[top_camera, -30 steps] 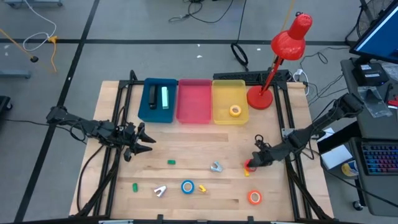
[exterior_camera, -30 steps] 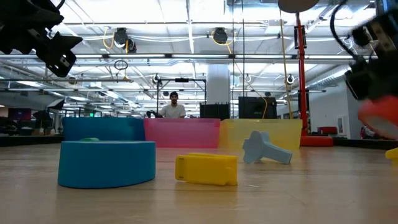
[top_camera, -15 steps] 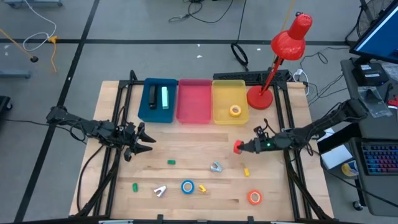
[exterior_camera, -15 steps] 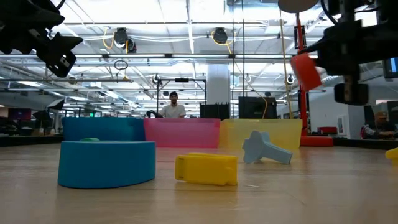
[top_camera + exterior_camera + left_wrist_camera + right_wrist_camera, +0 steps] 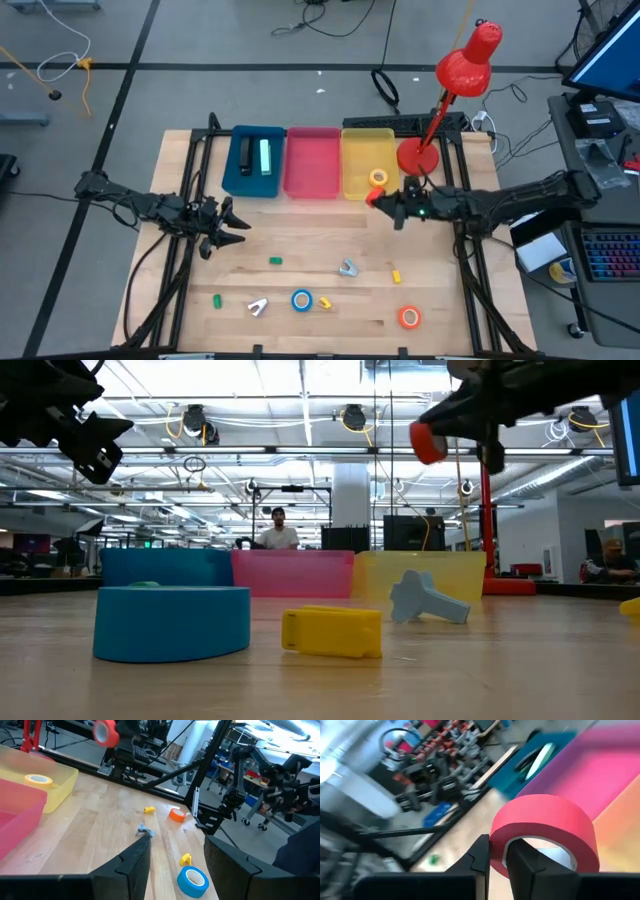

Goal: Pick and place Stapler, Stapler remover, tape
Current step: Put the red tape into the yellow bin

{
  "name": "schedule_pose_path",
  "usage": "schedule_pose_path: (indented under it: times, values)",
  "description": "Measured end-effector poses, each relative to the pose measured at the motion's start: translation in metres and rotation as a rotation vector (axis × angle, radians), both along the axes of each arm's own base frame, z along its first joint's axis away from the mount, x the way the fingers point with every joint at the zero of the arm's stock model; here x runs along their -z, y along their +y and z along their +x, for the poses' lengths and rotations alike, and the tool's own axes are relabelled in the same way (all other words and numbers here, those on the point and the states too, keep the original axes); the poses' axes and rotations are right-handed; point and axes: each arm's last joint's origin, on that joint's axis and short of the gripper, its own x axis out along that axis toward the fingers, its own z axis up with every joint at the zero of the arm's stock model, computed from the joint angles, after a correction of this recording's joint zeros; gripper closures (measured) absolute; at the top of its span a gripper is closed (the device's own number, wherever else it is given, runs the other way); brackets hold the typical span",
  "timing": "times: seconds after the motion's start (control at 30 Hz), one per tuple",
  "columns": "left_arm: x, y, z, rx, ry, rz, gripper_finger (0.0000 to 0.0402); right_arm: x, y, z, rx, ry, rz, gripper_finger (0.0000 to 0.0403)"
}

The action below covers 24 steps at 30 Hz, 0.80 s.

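1. Bright, even overhead light; ceiling lamps [image 5: 195, 422] glare in the low view.
2. Faint shadows on the table [image 5: 300, 260].
3. The right wrist view is motion-blurred.

Wooden tabletop [image 5: 300, 250] on grey floor [image 5: 250, 40]. Red desk lamp [image 5: 455, 75] at far right corner, base [image 5: 418, 157] on tabletop, head tilted up. Black cable coil [image 5: 385, 85] on floor behind it. Computer monitor [image 5: 605, 50] and keyboard [image 5: 605, 255] on desk right of tabletop. Low view: person [image 5: 278, 530] seated far back under ceiling lights [image 5: 195, 422], another person [image 5: 605, 560] at right edge
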Motion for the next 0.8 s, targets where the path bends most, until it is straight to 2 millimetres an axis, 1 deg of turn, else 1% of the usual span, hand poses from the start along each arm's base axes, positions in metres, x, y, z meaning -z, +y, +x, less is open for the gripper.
schedule_pose_path:
  times: [0.1, 0.23, 0.33, 0.6, 0.8]
  values:
    - [0.0, 0.0, 0.0, 0.0, 0.0, 0.0, 0.0215, -0.009, -0.012, 0.009, 0.065, 0.061, -0.088, 0.037]
    - [0.0, 0.0, 0.0, 0.0, 0.0, 0.0, 0.0215, -0.009, -0.029, 0.024, 0.119, 0.157, -0.165, 0.0372]
    - [0.0, 0.0, 0.0, 0.0, 0.0, 0.0, 0.0215, -0.003, -0.041, 0.035, 0.15, 0.222, -0.203, 0.0372]
    - [0.0, 0.0, 0.0, -0.001, 0.006, -0.022, 0.0215, 0.021, -0.074, 0.063, 0.205, 0.406, -0.271, 0.0372]
    - [0.0, 0.0, 0.0, -0.001, 0.006, -0.023, 0.0215, 0.026, -0.098, 0.083, 0.216, 0.556, -0.327, 0.0372]
